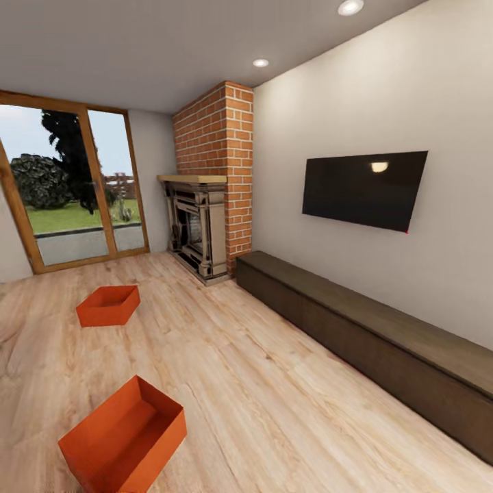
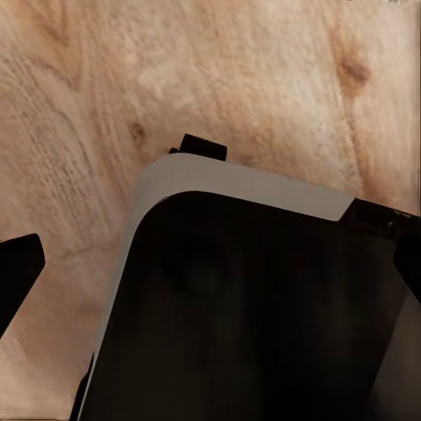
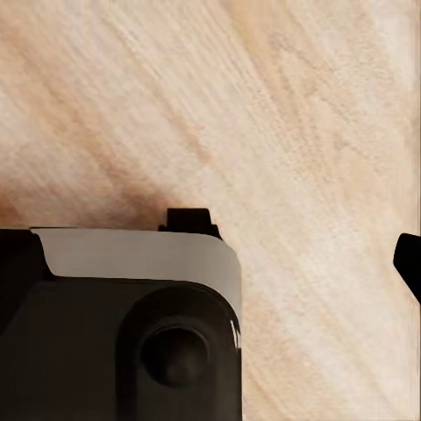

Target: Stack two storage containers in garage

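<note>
Two storage containers sit on the light wood-plank floor (image 1: 274, 383) of the living room, both red-orange, open-topped and without lids. The nearer container (image 1: 124, 438) lies close to the robot at the lower left of the head view, turned at an angle to the planks, its inside bare. The farther container (image 1: 108, 305) rests well apart from it, deeper into the room and nearer the wood-framed glass doors (image 1: 72, 185), through which grass, a dark tree and a fence show. Neither bin touches the other or any furniture. To the right of the doors a red brick chimney (image 1: 216, 147) rises to the ceiling, with a grey fireplace (image 1: 198, 233) under a pale wooden mantel at its foot. Along the right-hand beige wall runs a long, low dark-wood cabinet (image 1: 383, 342), and above it hangs a black flat screen (image 1: 364, 188) that mirrors one ceiling lamp. Two round recessed lamps (image 1: 350, 7) glow in the ceiling. The left wrist view looks down on plank flooring past a dark, grey-edged part of the robot's body (image 2: 254, 307); dark finger pieces show at the frame edges, but whether the left gripper is spread or closed I cannot tell. The right wrist view shows the same kind of flooring and a dark housing (image 3: 123, 333), with one dark tip at the edge; the right gripper's state cannot be told either.
</note>
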### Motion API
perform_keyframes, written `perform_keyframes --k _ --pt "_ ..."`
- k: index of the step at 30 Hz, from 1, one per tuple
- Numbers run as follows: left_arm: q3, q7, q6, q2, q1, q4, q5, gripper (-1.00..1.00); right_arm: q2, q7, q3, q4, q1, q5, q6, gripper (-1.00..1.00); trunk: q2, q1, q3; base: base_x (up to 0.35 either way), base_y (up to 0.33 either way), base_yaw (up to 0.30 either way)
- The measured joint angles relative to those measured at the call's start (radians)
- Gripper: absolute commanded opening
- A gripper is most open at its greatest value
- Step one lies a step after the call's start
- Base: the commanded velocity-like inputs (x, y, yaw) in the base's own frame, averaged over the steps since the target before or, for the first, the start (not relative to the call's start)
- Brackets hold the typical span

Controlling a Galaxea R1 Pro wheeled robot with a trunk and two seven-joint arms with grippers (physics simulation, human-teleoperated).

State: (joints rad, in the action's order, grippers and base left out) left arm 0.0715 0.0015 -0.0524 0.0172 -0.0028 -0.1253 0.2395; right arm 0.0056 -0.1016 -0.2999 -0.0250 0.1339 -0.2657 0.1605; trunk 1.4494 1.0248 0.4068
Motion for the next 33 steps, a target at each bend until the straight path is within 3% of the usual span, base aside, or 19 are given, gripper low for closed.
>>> perform_keyframes --k 14,27,33 --pt "0.0 0.0 -0.001 0.001 0.0 0.0 0.001 1.0 0.0 0.0 0.002 0.0 0.0 -0.001 0.001 1.0 0.0 0.0 0.0 0.181 -0.17 0.274" --pt "0.0 0.001 -0.001 -0.001 0.0 0.0 0.002 1.0 0.0 0.0 0.0 0.0 0.0 0.0 0.0 1.0 0.0 0.0 0.0 0.023 -0.015 0.274" --pt "-0.001 0.0 0.001 0.001 0.0 0.001 0.004 1.0 0.0 0.0 0.001 0.0 0.0 0.0 0.0 1.0 0.0 0.0 0.0 0.218 0.0 0.274"
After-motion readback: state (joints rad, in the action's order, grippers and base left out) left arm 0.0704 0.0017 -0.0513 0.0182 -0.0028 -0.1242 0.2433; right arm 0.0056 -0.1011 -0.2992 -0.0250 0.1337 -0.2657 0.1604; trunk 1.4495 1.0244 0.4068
